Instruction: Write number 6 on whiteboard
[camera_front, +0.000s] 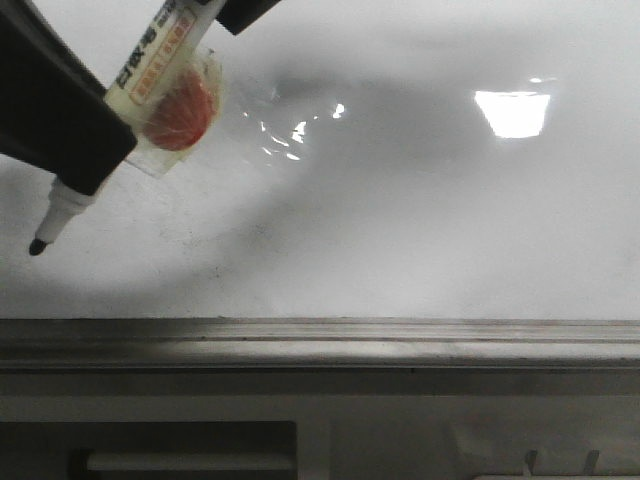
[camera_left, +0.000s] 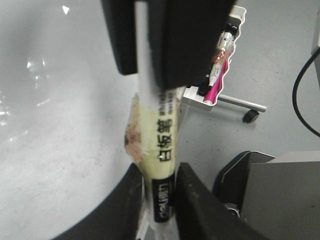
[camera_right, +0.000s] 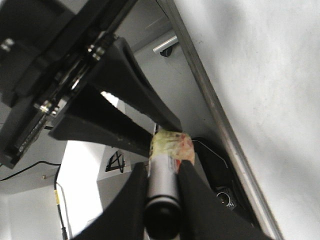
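left pincer (camera_left: 157, 187) clenched on white-and-black marker pen wrapped in yellowish tape (camera_front: 158, 58). right pincer (camera_right: 162, 172) clenched on the same pen's grey end. large glossy white whiteboard (camera_front: 420, 220) is behind the pen, grey metal ledge (camera_front: 320, 345) along its lower edge. black pen tip (camera_front: 37, 246) points down-left at the board; can't tell if touching.

Front faces whiteboard (camera_front: 400, 230) close; wrists share marker (camera_left: 162, 165)
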